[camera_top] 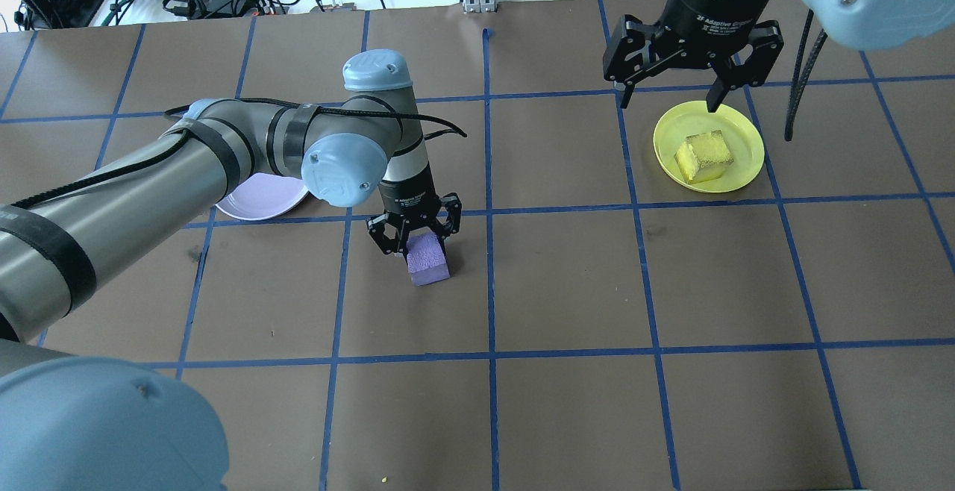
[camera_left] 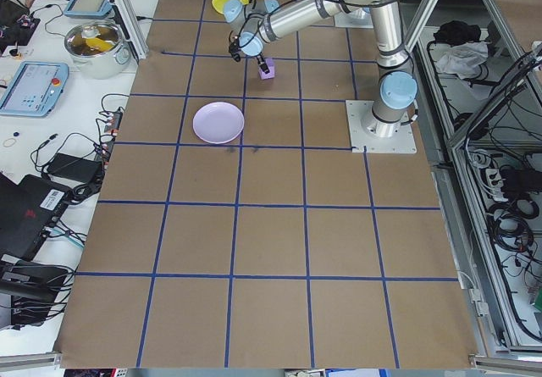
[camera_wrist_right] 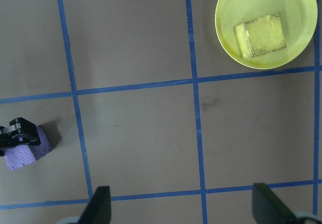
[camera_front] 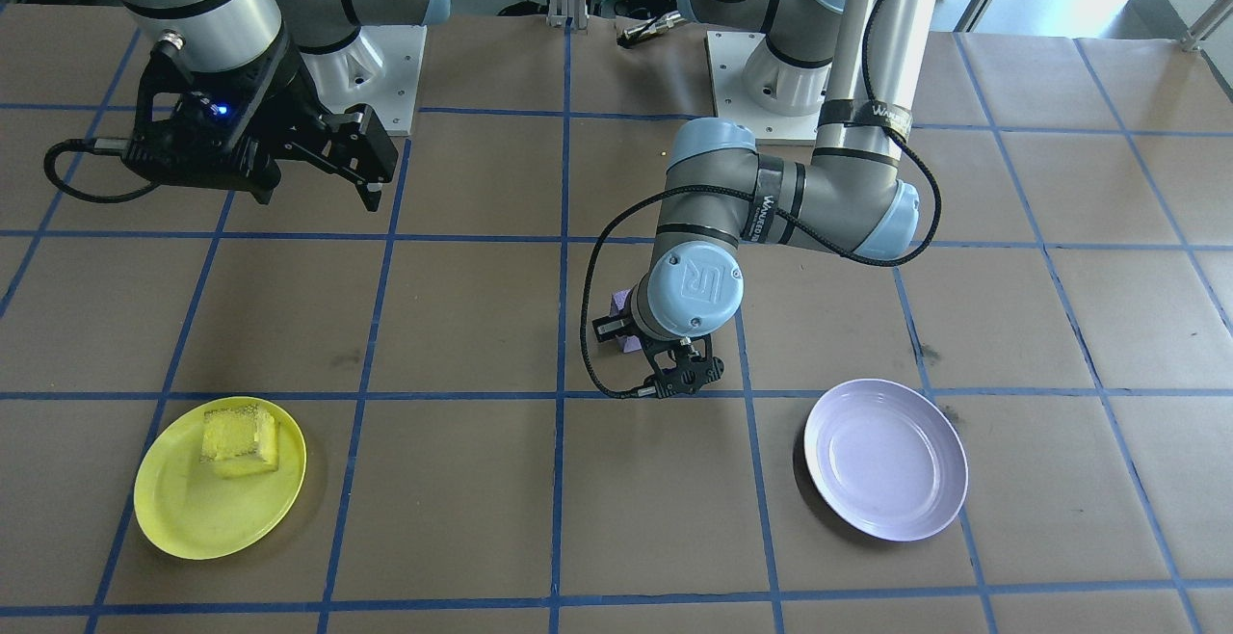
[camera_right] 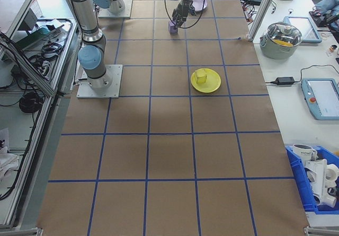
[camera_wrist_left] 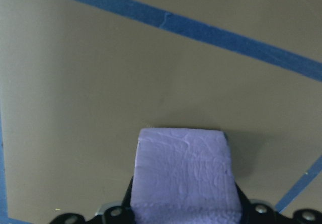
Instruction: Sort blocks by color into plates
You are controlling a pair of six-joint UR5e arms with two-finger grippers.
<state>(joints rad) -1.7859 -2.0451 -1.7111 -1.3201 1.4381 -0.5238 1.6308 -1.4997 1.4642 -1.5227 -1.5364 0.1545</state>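
Left gripper [camera_top: 412, 236] clamped around purple block [camera_top: 426, 260] resting on table; right gripper [camera_top: 690, 77] spread wide, empty.

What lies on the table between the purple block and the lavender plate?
Nothing but bare brown paper and blue tape lines between the purple block and the lavender plate, clearest in the front-facing view.

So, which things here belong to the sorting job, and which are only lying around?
Job:
- purple block, between the left gripper jaws
- yellow block on yellow plate
- lavender plate

Lying about:
- steel pot
- tablet
- blue bin
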